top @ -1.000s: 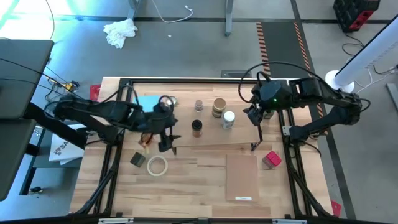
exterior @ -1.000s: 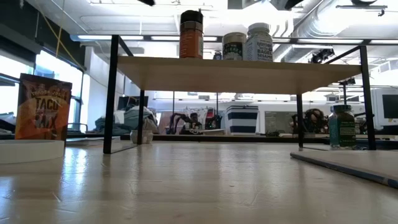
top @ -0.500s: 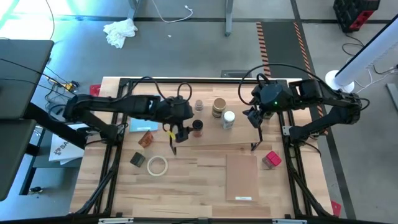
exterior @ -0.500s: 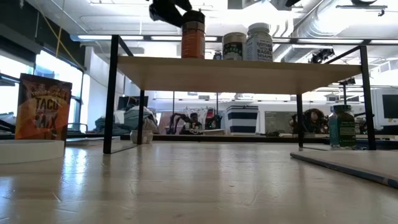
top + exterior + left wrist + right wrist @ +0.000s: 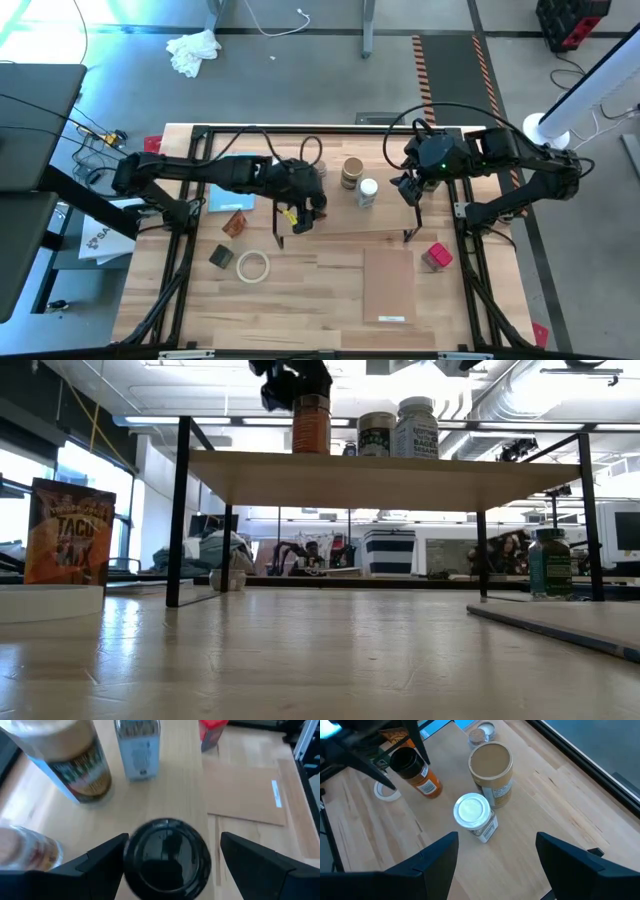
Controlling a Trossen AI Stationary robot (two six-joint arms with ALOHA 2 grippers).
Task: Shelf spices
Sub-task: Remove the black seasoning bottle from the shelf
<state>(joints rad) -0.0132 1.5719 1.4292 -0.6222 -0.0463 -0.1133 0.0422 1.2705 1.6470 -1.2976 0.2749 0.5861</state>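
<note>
The left gripper is hovering directly above the dark-lidded jar with the orange label, which is standing upright on the shelf; seen from the left wrist, the black lid is sitting squarely between the two dark fingers, which are standing spread apart on either side of it and not clamping it. From table height the gripper is showing just over and slightly to one side of the jar's cap. Near that jar, three more spices are sharing the pale plank: a tan-topped canister, a white-lidded jar just beside it, and a small jar with a pinkish top farther back toward the light-blue pad. The right gripper is hanging over the right end of the shelf, jaws parted and holding nothing, looking down on the white-lidded jar. Off the shelf, a red-topped tin is lying on the table by the right frame leg, a green-capped jar is standing on the table at the right in the low view, and a taco seasoning packet, a white tape ring and a thin flat board are resting on the tabletop in front.
</note>
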